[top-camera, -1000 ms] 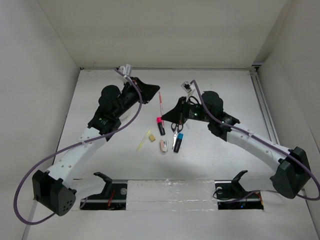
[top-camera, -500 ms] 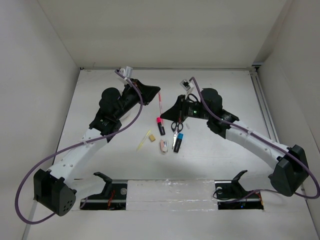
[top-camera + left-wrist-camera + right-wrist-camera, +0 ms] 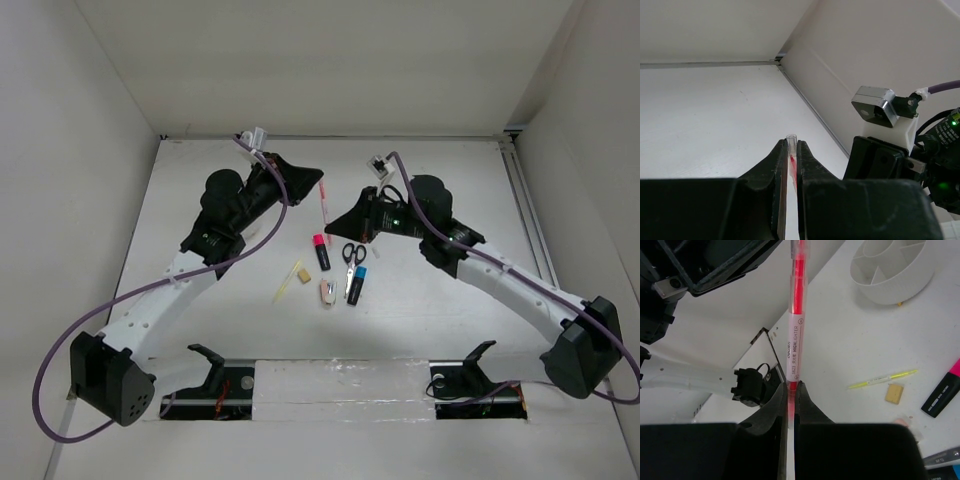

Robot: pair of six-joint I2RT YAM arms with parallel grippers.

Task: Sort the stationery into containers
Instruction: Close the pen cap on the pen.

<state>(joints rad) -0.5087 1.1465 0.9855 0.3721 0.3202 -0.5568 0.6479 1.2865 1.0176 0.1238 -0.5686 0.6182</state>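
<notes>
White walls (image 3: 90,200) close the surface (image 3: 440,300) on the left, back and right, with a rail (image 3: 527,220) along the right edge. The far half and the right side lie open, and the loose stationery sits bunched at mid-surface between the arms. The pen (image 3: 323,207) is off the surface, gripped at both ends. The left tool (image 3: 312,180) is clamped tight on its far end, where the clear tip pokes out between the fingers (image 3: 780,160). The right tool (image 3: 340,225) is pinched shut on its near end. Below them lie the pink highlighter (image 3: 321,251), scissors (image 3: 353,254), blue highlighter (image 3: 356,284), white-pink piece (image 3: 327,291), eraser (image 3: 303,272) and yellow stick (image 3: 286,283), all apart from both tools. The tray (image 3: 880,292) shows in the right wrist view, cut off by the frame's top, and from above the left arm partly hides it. The pen's white label reads "HIGHLIGHTER"; its smaller print is too fine to read surely.
</notes>
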